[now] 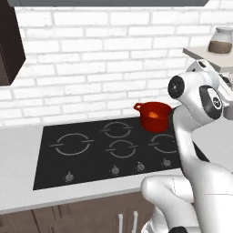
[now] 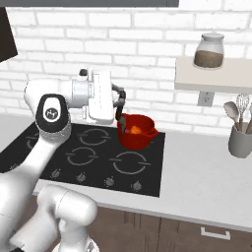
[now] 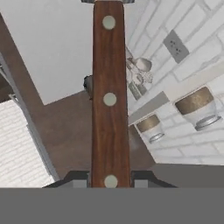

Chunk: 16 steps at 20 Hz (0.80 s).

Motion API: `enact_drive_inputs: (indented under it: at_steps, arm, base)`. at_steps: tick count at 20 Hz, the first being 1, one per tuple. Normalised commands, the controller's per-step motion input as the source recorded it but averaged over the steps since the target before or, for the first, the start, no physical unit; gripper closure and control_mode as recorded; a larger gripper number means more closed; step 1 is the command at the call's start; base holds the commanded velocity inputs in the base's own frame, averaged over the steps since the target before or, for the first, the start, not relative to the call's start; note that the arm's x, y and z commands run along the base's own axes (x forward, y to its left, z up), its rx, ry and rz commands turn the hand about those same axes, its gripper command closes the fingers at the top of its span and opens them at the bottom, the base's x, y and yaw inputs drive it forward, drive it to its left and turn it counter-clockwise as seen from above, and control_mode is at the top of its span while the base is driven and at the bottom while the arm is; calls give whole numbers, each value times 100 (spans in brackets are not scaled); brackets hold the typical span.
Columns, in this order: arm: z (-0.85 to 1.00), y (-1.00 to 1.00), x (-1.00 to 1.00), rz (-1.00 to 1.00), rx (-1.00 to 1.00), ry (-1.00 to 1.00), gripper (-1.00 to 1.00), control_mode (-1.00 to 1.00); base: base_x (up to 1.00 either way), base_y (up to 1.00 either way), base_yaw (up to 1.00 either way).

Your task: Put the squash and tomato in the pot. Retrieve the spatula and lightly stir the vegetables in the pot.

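The red pot (image 2: 138,133) stands on the back right burner of the hob, also seen as the pot (image 1: 154,117) from the left. An orange piece (image 2: 134,130) lies inside it, perhaps the squash; the tomato is hidden. My gripper (image 2: 119,109) hangs just over the pot's left rim, pointing sideways to the right. It is shut on the spatula (image 3: 109,100), whose brown riveted wooden handle runs up between the finger tips in the hand view, where the gripper (image 3: 109,180) sits at the bottom. The spatula's lower end (image 2: 121,120) dips into the pot.
The black hob (image 1: 91,150) has a row of knobs along its front edge. A grey utensil holder (image 2: 240,140) with several tools stands on the counter at the right. A jar (image 2: 209,50) sits on the wall shelf (image 2: 216,81) above it. A wall outlet (image 3: 176,46) shows beside the shelf.
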Motion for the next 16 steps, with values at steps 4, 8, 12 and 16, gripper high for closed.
enact_drive_inputs:
  at_steps: [4, 8, 12, 16]
  arm:
    - [10, 61, 74, 7, -20, 33, 100, -100]
    - [-9, 30, 94, 12, -14, 27, 100, -100]
    - [-36, 0, 100, 20, -6, 30, 100, -100]
    - [-44, 2, 83, 21, -6, 20, 100, -100]
  base:
    - [0, 0, 0]
    - [0, 0, 0]
    - [0, 0, 0]
    - [0, 0, 0]
